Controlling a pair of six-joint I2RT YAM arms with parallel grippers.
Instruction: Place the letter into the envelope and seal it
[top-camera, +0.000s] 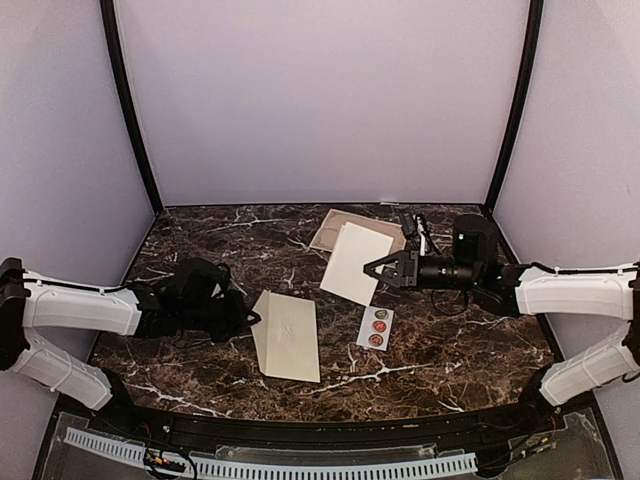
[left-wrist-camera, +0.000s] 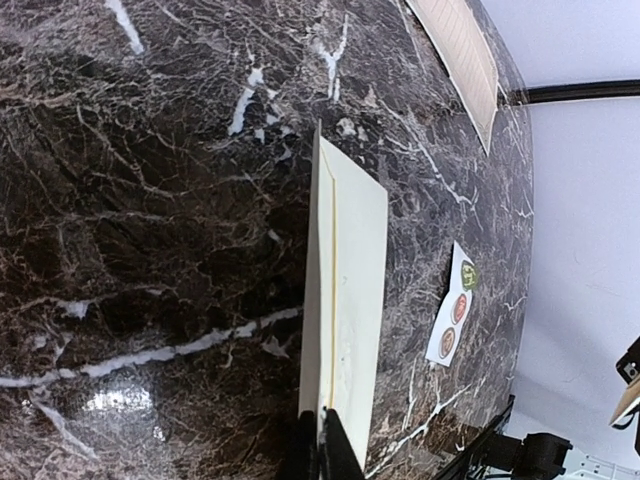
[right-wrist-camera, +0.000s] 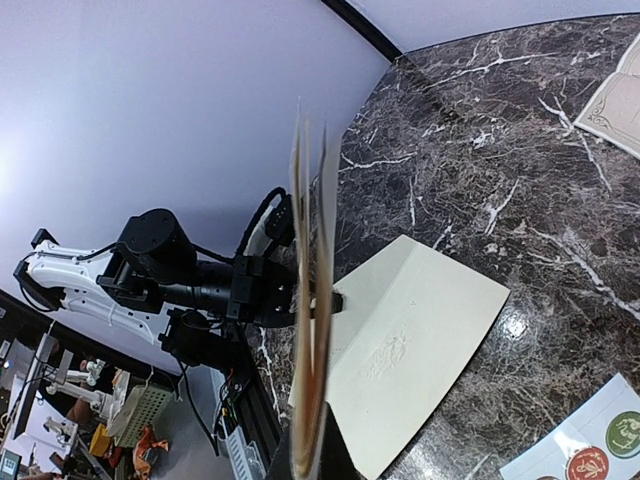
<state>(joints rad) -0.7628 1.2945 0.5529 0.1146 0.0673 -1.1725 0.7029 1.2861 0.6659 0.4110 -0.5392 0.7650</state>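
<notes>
Cream envelope (top-camera: 288, 335) lies on the marble counter (top-camera: 450, 350) near centre, left gripper (top-camera: 254, 320) pinching its left edge; right gripper (top-camera: 374, 268) pinches the raised pale letter (top-camera: 350, 262) farther right.

No words, numbers or brand marks are showing clearly enough to be read anywhere. The round seals on the sticker strip (top-camera: 375, 328) are carrying small designs, too tiny to make out. The bordered sheet (top-camera: 332, 226) at the back of the tabletop (top-camera: 200, 250) is showing only an ornamental frame. The envelope (top-camera: 288, 335) is bearing a faint embossed mark, which is not legible.
</notes>
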